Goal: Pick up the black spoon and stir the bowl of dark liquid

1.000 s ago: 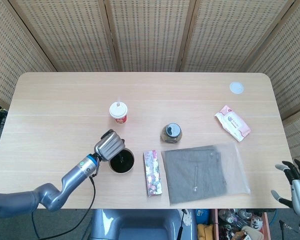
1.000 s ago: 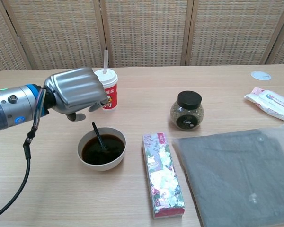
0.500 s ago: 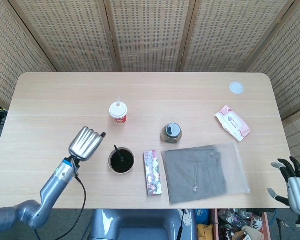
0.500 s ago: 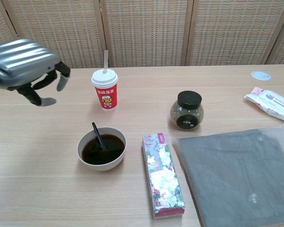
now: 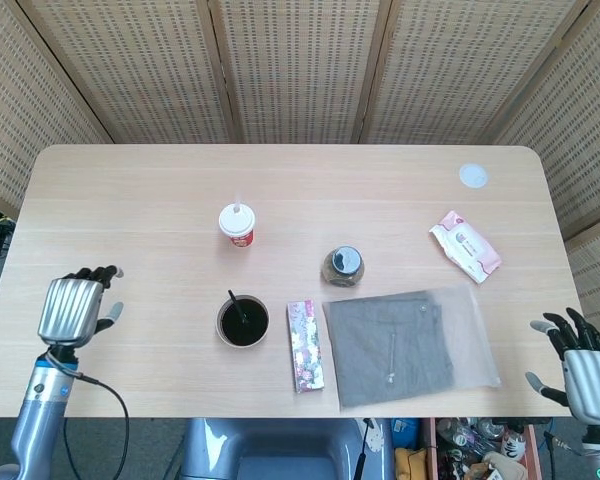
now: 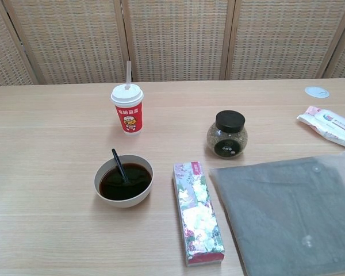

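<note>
Since half a second ago the left hand [image 5: 72,308] has drawn back from beside the bowl to the table's near left edge and has dropped out of the chest view; it holds nothing, fingers loosely apart. Off the near right corner, the right hand [image 5: 586,367] hovers above table height, fingers spread, empty, seen only from the head camera.

Nearest on the table [image 6: 46,230] lie one flowered tissue pack [image 6: 198,211] and one grey cloth in a clear bag [image 6: 293,213], side by side. Just left of the pack stands the one bowl [image 6: 123,181] of dark liquid, with the single black spoon [image 6: 119,165] standing in it — handle tilted up and to the left, leaning toward the rim, no hand touching it.

Farther back, one black-lidded glass jar [image 6: 227,134] stands behind the cloth's left end, and one red paper cup [image 6: 128,108] with a white lid and straw stands behind the bowl. On the right — one pack of wet wipes [image 6: 332,125], and beyond it one small white disc [image 6: 317,91] near the far corner.
</note>
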Tool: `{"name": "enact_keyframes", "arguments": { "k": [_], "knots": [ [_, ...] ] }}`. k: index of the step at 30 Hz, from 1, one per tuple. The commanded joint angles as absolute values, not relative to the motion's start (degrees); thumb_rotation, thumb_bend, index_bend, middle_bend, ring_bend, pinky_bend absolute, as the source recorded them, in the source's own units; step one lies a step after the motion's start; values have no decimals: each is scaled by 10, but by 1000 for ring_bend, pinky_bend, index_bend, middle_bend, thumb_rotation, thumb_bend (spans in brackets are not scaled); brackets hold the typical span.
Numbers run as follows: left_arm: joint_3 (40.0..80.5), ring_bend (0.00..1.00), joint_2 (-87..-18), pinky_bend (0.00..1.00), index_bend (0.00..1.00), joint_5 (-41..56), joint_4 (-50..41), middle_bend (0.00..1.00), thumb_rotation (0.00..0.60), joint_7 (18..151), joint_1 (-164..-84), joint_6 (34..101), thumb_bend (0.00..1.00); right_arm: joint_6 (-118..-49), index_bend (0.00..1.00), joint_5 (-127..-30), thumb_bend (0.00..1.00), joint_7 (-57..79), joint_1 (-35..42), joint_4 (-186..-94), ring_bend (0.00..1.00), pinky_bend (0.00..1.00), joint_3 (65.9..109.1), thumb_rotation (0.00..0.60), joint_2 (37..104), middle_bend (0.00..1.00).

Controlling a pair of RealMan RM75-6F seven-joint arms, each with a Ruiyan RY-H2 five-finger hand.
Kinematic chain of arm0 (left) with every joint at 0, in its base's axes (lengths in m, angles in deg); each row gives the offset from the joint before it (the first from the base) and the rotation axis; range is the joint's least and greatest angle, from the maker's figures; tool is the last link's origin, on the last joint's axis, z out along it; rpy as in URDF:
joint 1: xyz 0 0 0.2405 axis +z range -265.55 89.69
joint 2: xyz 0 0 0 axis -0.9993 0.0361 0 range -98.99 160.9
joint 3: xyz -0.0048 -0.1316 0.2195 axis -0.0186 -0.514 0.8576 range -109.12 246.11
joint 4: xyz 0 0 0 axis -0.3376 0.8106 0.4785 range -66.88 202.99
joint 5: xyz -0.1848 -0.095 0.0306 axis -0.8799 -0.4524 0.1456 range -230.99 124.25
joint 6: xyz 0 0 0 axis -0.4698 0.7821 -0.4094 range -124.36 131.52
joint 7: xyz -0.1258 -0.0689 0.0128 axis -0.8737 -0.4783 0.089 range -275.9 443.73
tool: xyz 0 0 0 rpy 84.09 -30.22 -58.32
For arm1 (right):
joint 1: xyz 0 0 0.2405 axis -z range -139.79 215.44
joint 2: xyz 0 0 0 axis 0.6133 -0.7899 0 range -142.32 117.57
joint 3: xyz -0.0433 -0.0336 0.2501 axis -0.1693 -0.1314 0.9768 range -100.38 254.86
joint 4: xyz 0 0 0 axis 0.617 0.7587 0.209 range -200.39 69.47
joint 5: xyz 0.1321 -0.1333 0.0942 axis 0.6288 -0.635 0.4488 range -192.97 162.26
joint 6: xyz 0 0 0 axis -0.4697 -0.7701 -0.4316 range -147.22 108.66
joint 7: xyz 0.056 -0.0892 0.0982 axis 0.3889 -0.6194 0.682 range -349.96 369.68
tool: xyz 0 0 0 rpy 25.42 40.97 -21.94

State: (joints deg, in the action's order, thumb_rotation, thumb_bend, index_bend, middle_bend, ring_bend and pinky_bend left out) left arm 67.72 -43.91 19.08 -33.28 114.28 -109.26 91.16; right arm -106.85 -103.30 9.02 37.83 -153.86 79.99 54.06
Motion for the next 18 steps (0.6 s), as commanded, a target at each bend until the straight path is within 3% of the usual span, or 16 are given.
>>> {"name": "enact_keyframes", "arguments": {
  "k": [1,5,10,14,18],
  "knots": [
    [700,227,-427,335,218,207,-324,284,600,1089,-1047,947,275,-1067,303,-1034,88,87,376,-1542,110,211,800,600,541,279],
    [714,106,-418,165,184,224,-324,163,600,1054,-1016,968,275,-1067,303,-1035,88,82,374,-1544,110,211,801,600,542,277],
    [727,25,-413,17,171,256,-316,87,600,1036,-992,986,276,-1066,303,-1038,88,82,371,-1546,110,211,801,600,543,276],
    [730,0,-408,0,129,264,-316,11,600,1036,-985,980,275,-1068,303,-1042,88,80,368,-1545,110,211,802,600,544,268],
    [734,0,-398,0,126,268,-325,0,600,1036,-981,964,275,-1073,303,-1044,88,81,369,-1543,110,211,802,600,546,264]
  ]
}}
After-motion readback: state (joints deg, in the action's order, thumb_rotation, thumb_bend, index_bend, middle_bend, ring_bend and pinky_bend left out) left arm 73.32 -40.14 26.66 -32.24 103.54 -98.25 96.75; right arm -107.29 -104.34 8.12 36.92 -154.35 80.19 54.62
